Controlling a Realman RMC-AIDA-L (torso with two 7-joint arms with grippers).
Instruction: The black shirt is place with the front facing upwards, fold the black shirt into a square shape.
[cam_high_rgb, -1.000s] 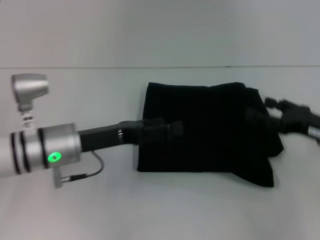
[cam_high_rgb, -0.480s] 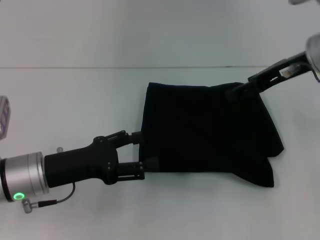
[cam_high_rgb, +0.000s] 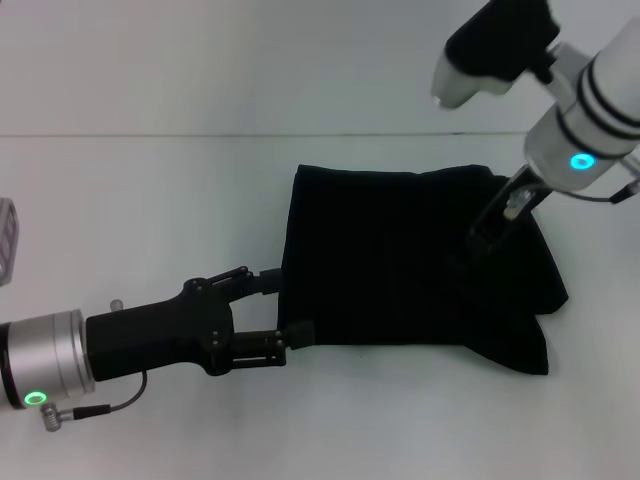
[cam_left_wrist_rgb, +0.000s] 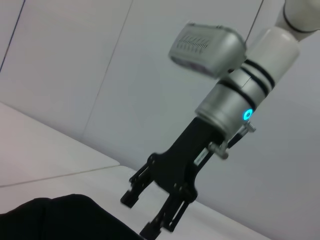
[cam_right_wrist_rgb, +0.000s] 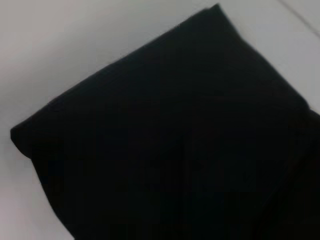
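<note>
While the black shirt (cam_high_rgb: 410, 265) is lying folded into a rough block on the white tabletop (cam_high_rgb: 150, 200), toward the right of centre in the head view, it is being flanked by both arms. On the left, the left gripper (cam_high_rgb: 285, 305) is being held level and well above the table by the shirt's left edge, its fingers (cam_high_rgb: 298, 334) spread apart with nothing between them; the nearer fingertip is showing right at the lower left corner of the cloth, though whether it is touching cannot be told. No print or label is being shown, only plain black cloth.

Farther right, the right gripper (cam_left_wrist_rgb: 150, 212) is being pointed down over the right part of the shirt (seen best from the left wrist view), and its fingers (cam_left_wrist_rgb: 130, 196) are being kept apart as well, holding nothing. Whether the tips are pressing into the cloth cannot be told, black being set against black.

The right side of the bundle is being left uneven: a flap (cam_high_rgb: 520, 345) is jutting out at the lower right corner, so the outline is not yet square. The risk, as judged from here, is that this flap is being caught by only one layer, so that a pull would drag the stack open instead of tucking it. A sideways push from the left could likewise be bunching the neat left edge or sliding the whole shirt across the smooth surface.
</note>
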